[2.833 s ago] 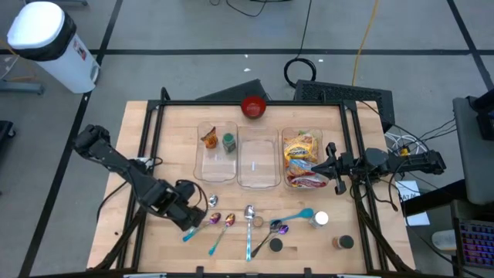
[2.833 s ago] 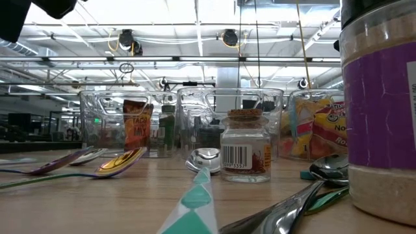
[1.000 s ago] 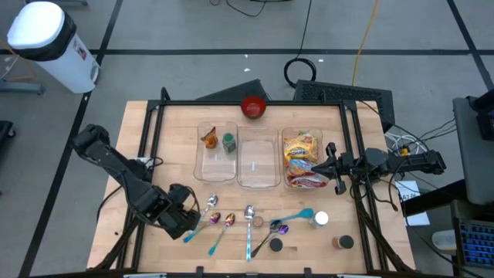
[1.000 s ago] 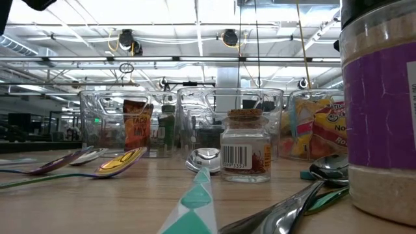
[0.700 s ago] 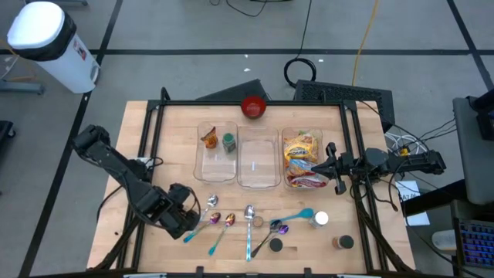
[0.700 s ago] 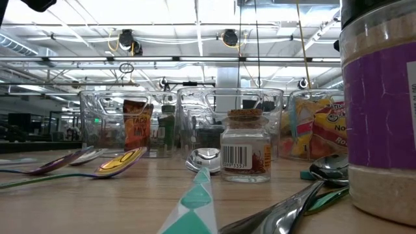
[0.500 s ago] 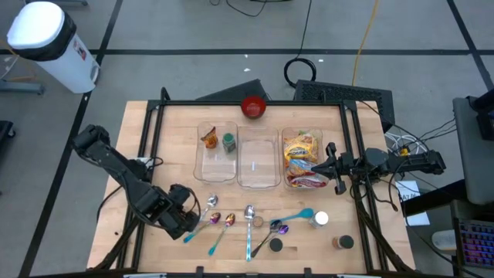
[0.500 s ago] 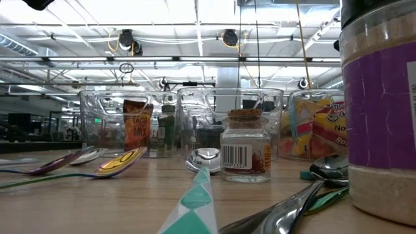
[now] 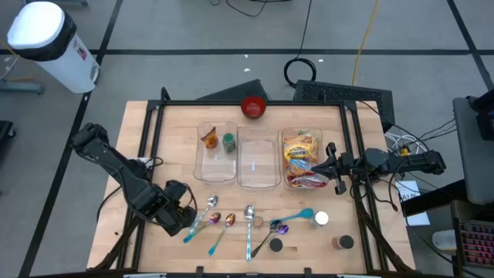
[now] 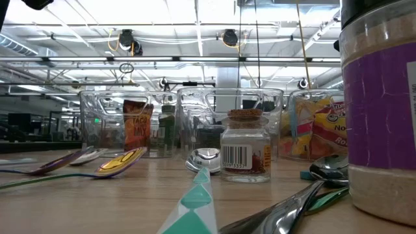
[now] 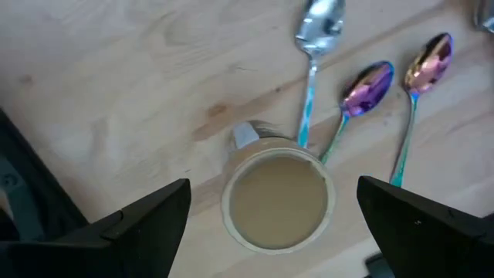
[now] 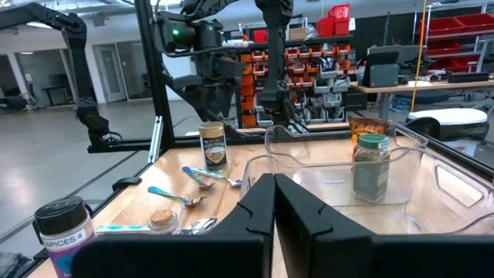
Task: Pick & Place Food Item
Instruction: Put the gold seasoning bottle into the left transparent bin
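Note:
A small spice jar [image 11: 278, 199] with a tan lid stands upright on the wood table, seen from above in the left wrist view. In the right wrist view the same jar [image 12: 212, 145] stands beside the spoons. My left gripper [image 11: 274, 185] [image 9: 184, 218] hangs over the jar near the table's front left, pointing down and open. One finger stands on each side of the jar, apart from it. My right gripper [image 9: 333, 166] [image 12: 274, 189] waits shut at the table's right side, level, holding nothing.
Three clear bins stand in a row mid-table. The left bin [image 9: 202, 166] holds an orange packet and a green jar [image 9: 229, 142]; the right bin [image 9: 287, 182] holds snack bags. Several spoons [image 9: 248, 225] and jars [image 9: 320, 219] lie along the front. A red bowl [image 9: 253, 106] sits at the far edge.

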You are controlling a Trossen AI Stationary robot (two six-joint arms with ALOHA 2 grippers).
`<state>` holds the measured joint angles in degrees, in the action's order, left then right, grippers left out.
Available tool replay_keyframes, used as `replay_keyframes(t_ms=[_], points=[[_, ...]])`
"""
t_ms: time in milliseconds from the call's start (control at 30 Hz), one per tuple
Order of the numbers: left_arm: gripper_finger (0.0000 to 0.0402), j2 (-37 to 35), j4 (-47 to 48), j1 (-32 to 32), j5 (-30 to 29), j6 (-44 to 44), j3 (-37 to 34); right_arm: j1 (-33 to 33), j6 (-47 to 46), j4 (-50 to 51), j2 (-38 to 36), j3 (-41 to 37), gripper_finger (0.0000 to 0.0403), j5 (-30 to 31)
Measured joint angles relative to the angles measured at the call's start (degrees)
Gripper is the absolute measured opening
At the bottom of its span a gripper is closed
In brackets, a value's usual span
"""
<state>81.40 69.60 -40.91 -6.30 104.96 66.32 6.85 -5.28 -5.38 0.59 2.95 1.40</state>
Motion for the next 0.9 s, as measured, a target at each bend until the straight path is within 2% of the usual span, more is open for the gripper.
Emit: replay_keyframes(t_ms=[200, 467, 600, 900], points=[[0.0379, 0.0, -1.9, 0.0, -0.3, 0.6, -0.8, 0.0, 0.0, 0.0, 0.0, 0.0, 0.0, 0.0], [0.0379, 0.0, -6.9, 0.0, 3.7, 4.4, -6.5, 0.0, 0.0, 0.0, 0.0, 0.0, 0.0, 0.0], [0.0379, 0.0, -7.4, 0.0, 3.5, 6.8, -6.8, 0.0, 0.0, 0.0, 0.0, 0.0, 0.0, 0.0], [0.0379, 0.0, -10.4, 0.0, 3.3, 6.1, -6.8, 0.0, 0.0, 0.0, 0.0, 0.0, 0.0, 0.0]])
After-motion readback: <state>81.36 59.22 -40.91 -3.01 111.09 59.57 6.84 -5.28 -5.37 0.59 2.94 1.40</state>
